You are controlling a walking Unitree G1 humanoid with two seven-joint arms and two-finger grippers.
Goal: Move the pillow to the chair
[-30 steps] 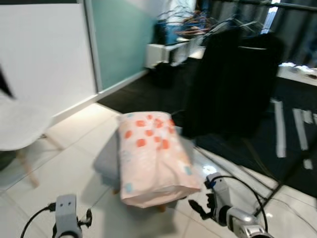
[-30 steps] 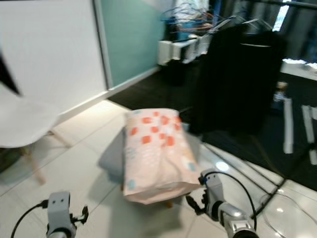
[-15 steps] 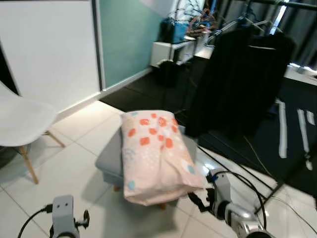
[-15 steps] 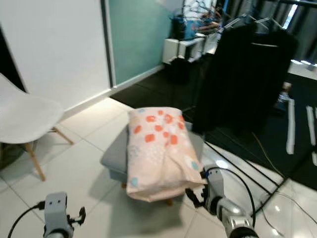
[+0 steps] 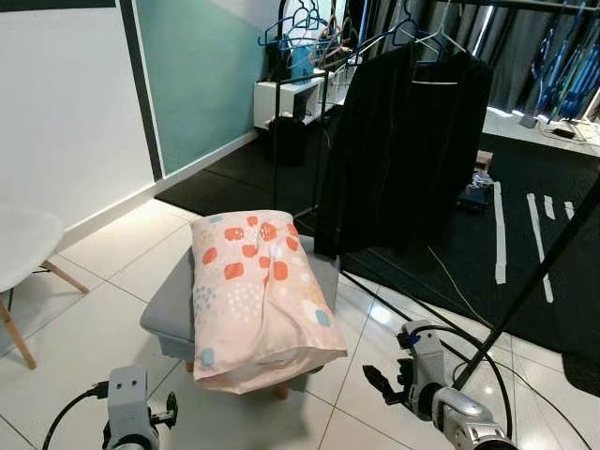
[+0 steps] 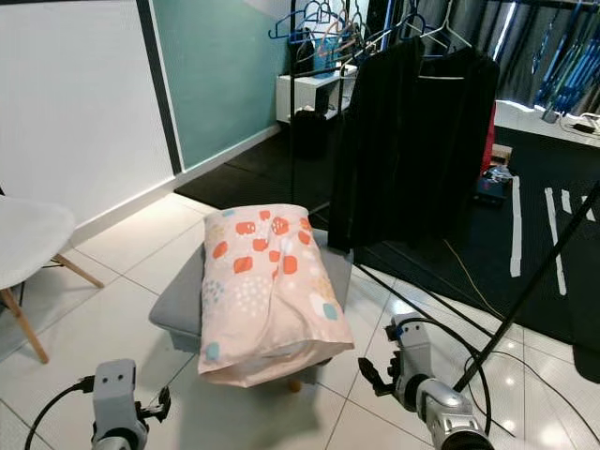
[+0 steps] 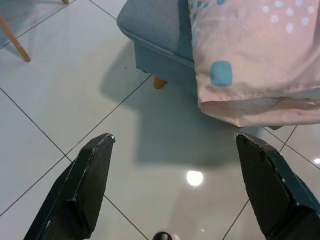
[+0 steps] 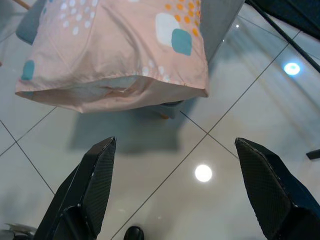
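Centrally, the pillow [image 5: 255,298] lies on a grey footstool [image 5: 169,309], overhanging its near edge; the white chair [image 5: 21,258] sits at the left edge. Both the left gripper [image 7: 175,192] and right gripper [image 8: 172,192] hang spread and empty over the tiles. Approach seems unfinished; next, reaching in to grasp the pillow's near end.

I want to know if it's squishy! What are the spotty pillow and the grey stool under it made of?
The pillow looks like soft woven cloth, matte pink with printed orange and teal spots; it sags and creases at its open end. The stool seems padded, covered in matte grey fabric, with short legs that look wooden. The floor looks like glossy tile, since it reflects lights.
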